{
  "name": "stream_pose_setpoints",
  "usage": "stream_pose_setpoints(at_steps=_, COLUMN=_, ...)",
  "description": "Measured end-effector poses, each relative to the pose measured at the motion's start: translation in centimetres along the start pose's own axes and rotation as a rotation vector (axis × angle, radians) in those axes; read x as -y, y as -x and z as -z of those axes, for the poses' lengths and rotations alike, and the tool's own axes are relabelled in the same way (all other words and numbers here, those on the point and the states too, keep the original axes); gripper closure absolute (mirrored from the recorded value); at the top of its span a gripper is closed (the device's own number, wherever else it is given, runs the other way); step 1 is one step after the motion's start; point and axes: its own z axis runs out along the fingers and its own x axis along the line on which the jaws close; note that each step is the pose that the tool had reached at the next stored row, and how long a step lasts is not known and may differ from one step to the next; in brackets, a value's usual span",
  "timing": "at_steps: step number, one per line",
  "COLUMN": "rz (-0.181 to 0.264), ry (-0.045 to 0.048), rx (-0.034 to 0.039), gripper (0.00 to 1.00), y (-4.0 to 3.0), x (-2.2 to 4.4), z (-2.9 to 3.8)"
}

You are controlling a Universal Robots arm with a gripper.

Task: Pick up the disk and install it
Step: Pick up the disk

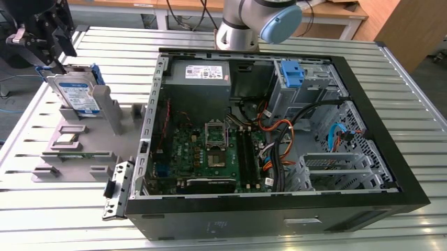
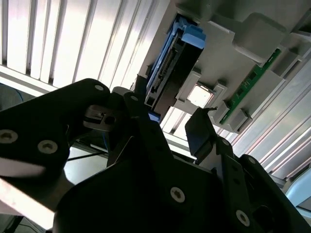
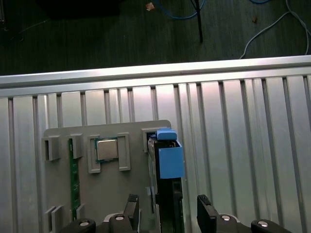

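Ok, exterior view: the disk (image 1: 75,93), a flat silver hard drive in a blue plastic carrier, stands on edge in the grey plastic holder (image 1: 112,112), which is beside the open black PC case (image 1: 279,209). The black gripper (image 1: 57,61) hangs just above the holder.

Second wrist view: disk edge-on in the holder, ahead of the fingers (image 2: 199,128).

First wrist view: fingers spread either side of the disk, nothing clamped.

My take: centre up, descend square, and pinch the flat faces rather than the blue tab.

bright overhead light, glare on the ribbed table (image 3: 243,97), soft shadows.
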Motion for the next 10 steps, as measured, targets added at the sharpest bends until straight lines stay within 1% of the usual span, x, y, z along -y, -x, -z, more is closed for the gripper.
stream_pose_setpoints(at_steps=3, rz=0.005, ry=0.0003, rx=-0.0001, gripper=0.41, y=0.01, x=0.01, z=-0.03)
stream_pose_setpoints(at_steps=6, rz=0.027, ry=0.0007, rx=-0.0004, gripper=0.41, y=0.00, x=0.01, z=-0.13)
stream_pose_setpoints(at_steps=10, rz=0.064, ry=-0.0014, rx=-0.0012, gripper=0.41, y=-0.02, x=0.02, z=-0.34)
